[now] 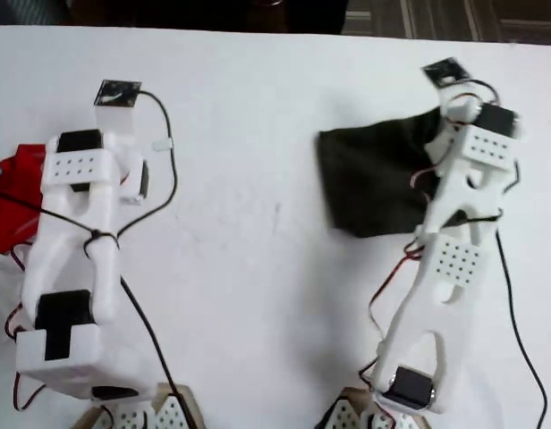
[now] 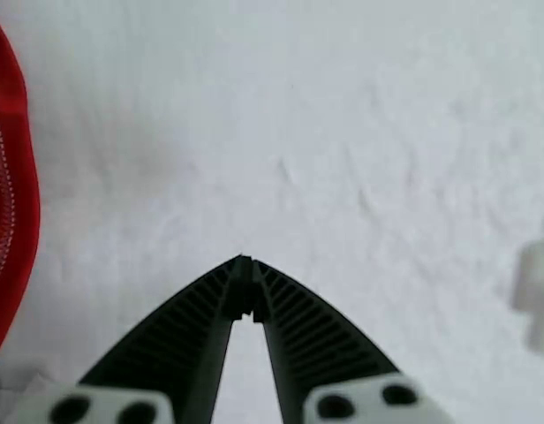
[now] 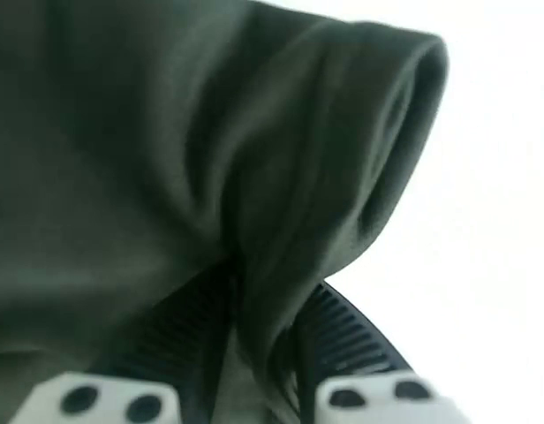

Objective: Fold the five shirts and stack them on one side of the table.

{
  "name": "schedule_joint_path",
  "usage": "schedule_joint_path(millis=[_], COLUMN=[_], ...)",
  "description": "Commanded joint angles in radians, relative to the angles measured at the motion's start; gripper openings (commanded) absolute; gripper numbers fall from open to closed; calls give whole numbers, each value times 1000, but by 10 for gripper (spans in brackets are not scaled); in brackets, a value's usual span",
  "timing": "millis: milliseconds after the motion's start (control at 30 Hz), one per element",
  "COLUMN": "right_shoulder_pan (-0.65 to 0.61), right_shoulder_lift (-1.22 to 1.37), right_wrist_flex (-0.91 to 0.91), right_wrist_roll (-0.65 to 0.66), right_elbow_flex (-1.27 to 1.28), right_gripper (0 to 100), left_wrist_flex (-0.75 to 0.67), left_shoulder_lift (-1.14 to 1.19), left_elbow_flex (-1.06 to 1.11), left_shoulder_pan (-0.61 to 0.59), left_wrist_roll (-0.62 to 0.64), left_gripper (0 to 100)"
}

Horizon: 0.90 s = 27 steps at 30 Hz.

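Observation:
A dark green shirt lies folded in a rough square on the white table at the right. My right gripper is shut on a fold of the dark green shirt, with cloth pinched between its black fingers. In the high view the right arm lies over the shirt's right edge. A red shirt sits at the table's left edge, partly under the left arm. My left gripper hangs shut over bare table, its tips touching, with the red shirt off to one side.
The white table is bare between the two arms. Black and red cables trail from both arms toward the front edge. The far table edge runs along the back, with dark floor behind it.

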Motion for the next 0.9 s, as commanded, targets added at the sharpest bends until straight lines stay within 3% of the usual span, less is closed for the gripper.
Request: schedule_joint_path(millis=[0,567,867], right_shoulder_pan=[71,136,156], right_shoulder_lift=[-8,-7,-5], right_wrist_flex=[-117,-386,-400], right_wrist_roll=[14,69,66], right_elbow_flex=[-35,164,169], right_gripper=[19,19,19], left_wrist_flex=[-9,-8,6], left_shoulder_lift=[-15,-15,-15], left_elbow_flex=[-8,-8,-8], left_shoulder_pan=[-12,-89,-98], left_wrist_roll=[-6,-6,-6], left_gripper=[26,26,26])
